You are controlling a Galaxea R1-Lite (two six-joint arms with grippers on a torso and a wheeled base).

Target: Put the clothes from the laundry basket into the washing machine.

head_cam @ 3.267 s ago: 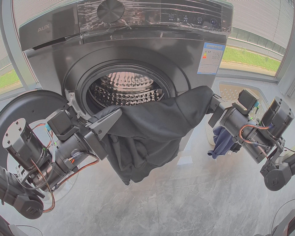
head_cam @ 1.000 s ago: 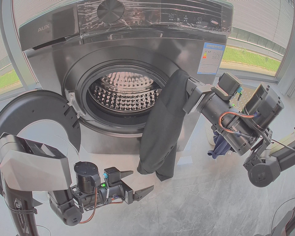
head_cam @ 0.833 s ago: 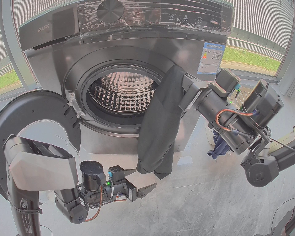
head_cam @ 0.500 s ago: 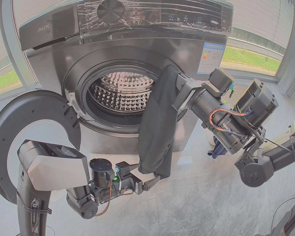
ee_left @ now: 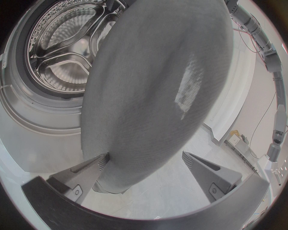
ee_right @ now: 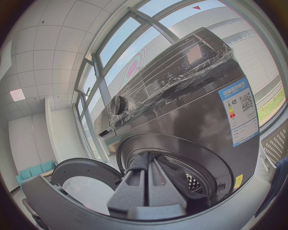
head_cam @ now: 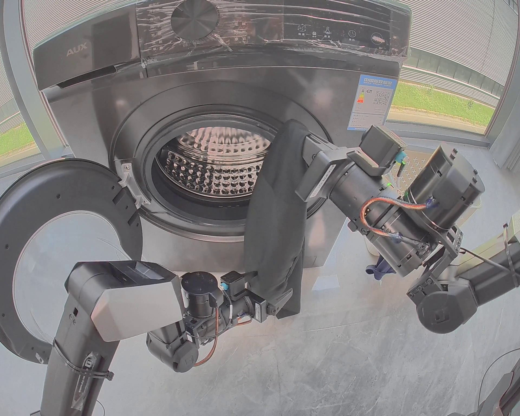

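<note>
We see a big grey washing machine right in front of us. Its round door is swung wide open on the left of the machine. We can look straight into the shiny metal drum.

The right gripper is up in front of the machine, at the right edge of the round hole. Its jaws are squeezed tight on the top of a dark grey piece of clothing. The cloth folds over the fingertips and hangs straight down outside the machine. It covers the right part of the hole, and its low end is down by the bottom of the machine's front.

The left gripper is low down, near the bottom of the machine's front, at the low end of the cloth. Its jaws are spread wide, one on each side of the cloth, and they are not pinching it. One finger touches the edge of the cloth. The other finger is apart from it.

The white laundry basket, with little star holes, sits just to the right of the machine, behind the right arm. A blue cloth hangs at its side.

The top panel of the machine is wrapped in clear plastic and has a round knob. A blue and white sticker is at the top right of the machine's front. A grey stone floor lies in front of the machine.
</note>
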